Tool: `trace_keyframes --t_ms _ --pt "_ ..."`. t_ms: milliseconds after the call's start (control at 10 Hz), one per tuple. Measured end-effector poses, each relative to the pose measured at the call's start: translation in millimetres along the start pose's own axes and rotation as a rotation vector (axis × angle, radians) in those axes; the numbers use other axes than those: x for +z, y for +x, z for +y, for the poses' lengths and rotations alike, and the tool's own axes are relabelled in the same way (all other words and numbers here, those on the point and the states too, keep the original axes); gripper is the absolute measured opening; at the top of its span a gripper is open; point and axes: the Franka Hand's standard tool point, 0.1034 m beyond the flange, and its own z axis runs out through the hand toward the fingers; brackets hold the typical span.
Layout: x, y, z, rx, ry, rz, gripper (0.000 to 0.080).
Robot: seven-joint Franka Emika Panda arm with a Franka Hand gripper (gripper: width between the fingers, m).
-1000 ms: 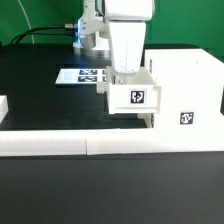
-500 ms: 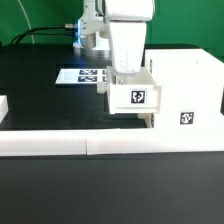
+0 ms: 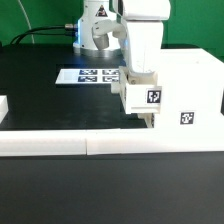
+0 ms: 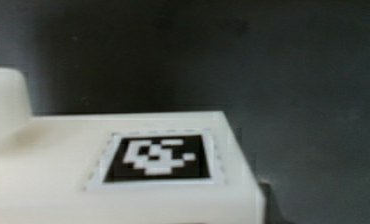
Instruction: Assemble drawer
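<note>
Exterior cam: front-on, slightly raised, mid-range over the bench point(image 3: 40, 95). Wrist cam: very close, looking down. Shared: the tagged tray point(image 3: 145, 97) point(image 4: 155, 170).

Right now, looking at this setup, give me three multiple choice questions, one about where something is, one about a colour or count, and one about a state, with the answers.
1. Where does the marker board lie in the exterior view?
A. on the table behind the tray, toward that view's left
B. on top of the housing
C. in front of the border strips

2. What colour is the table?
A. white
B. black
C. green

3. How is the tray placed against the housing?
A. lying apart at the table's far left
B. upside down on the floor
C. at the housing's side, under the gripper

Answers: 1 A, the tagged sheet lies flat beyond the tray. 2 B, the surface around the white parts is dark. 3 C, the tagged tray sits against the housing below the arm.
</note>
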Motion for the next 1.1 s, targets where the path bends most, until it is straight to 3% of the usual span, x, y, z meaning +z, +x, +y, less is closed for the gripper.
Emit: trace_keyframes --t_ms 100,300,400,500,600,800,1100 --pt "0.0 -0.1 0.0 0.000 0.000 0.000 0.0056" --pt "-2.2 -0.8 1.1 0.001 0.001 -0.002 0.0450" --pt "-5.5 -1.1 2.3 0.001 -0.004 -0.003 0.0450" --pt "-10.3 -2.1 1.7 0.001 0.004 -0.008 0.0584" --pt "-18.1 -3.1 1.6 0.000 0.013 -0.016 0.0630" --pt "-30.5 -5.2 2.4 0.001 0.021 -0.027 0.0644" --pt "-43.7 -11.8 4.3 0.007 0.013 -0.035 0.0648"
